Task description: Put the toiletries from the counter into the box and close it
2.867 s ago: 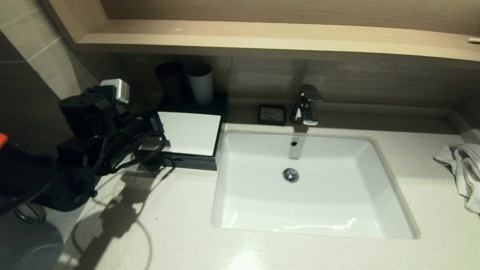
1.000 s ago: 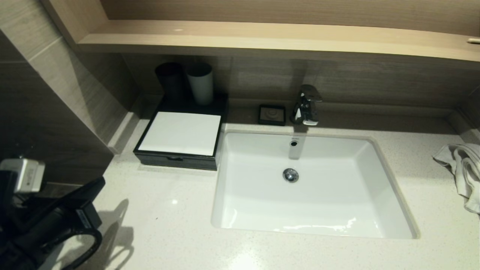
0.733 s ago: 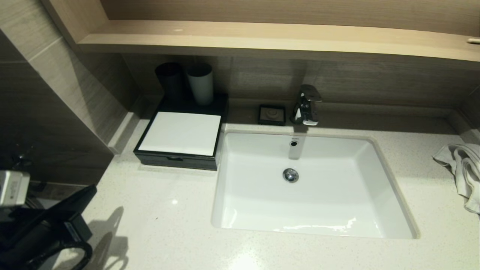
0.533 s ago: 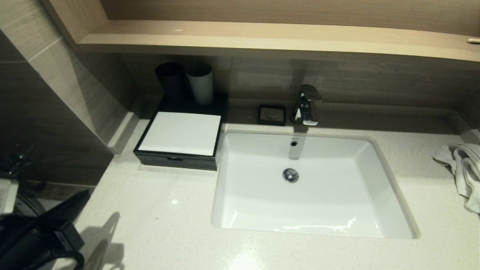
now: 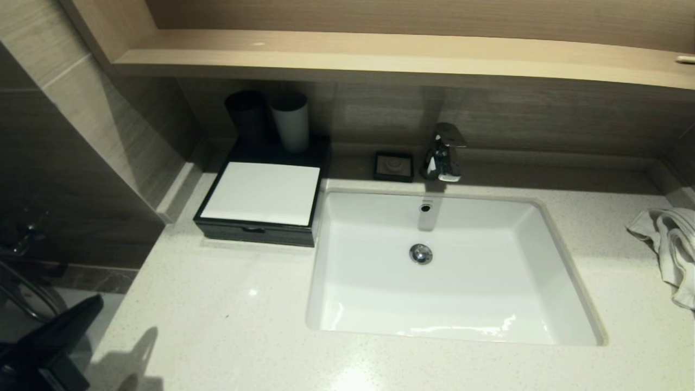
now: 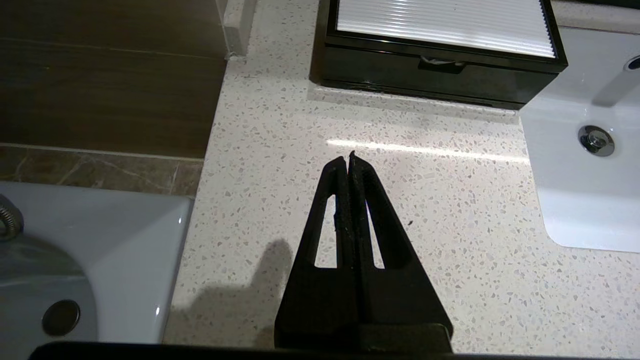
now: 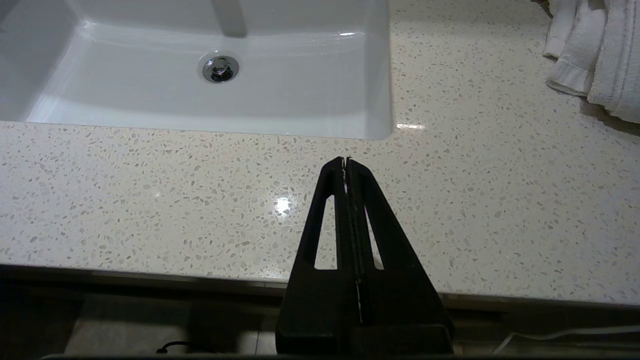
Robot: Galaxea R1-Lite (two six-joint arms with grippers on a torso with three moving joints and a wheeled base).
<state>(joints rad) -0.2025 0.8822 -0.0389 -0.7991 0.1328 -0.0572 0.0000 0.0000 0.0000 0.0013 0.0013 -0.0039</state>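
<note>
Head view shows the low black box with its white ribbed top and drawer front closed, at the back-left of the speckled stone counter. It lies straight ahead of the left gripper, clenched and empty; right gripper, also clenched, hangs farther away. No toiletries visible.

My bench is off-white stone flecked with grey and tan specks, set round a plain white sink. The box is black with a white top panel finely ribbed, and my left pincer is matt black.
</note>
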